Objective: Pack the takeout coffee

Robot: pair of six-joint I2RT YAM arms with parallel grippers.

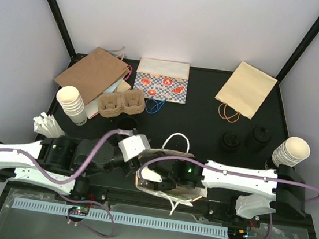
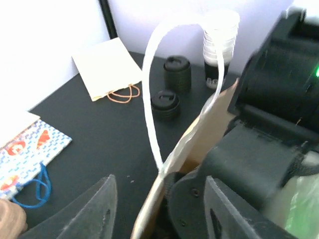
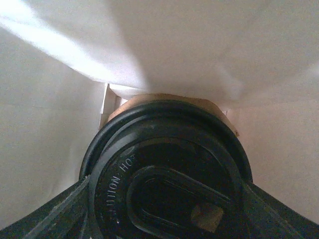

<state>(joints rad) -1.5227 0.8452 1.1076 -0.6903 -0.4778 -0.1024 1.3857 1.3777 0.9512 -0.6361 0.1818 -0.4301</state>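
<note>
At the near edge of the bench, seen from above, two robot arms meet over a paper bag with white handles, apparently one to steady it and one to load it. Two spare cups, black and lidded, stand side by side on the right of the bench, near a stack of white paper cups. A cardboard tray lies well apart, toward the far left.

From the left wrist, the left fingers are spread, with the bag's rim running up between them and not pinched. They seem placed there to keep the mouth of the bag from folding shut. The white handle arches upright above the rim, and the dark bulk of the right arm reaches down into the opening. The spare cups show beyond it on the bench.

From the right wrist, pale bag walls close in on every side. The right fingers clamp a coffee cup from both sides, holding it upright with its black lid facing the lens, so nothing would spill. The cup is inside the bag, though whether its base rests on the bottom cannot be told.
</note>
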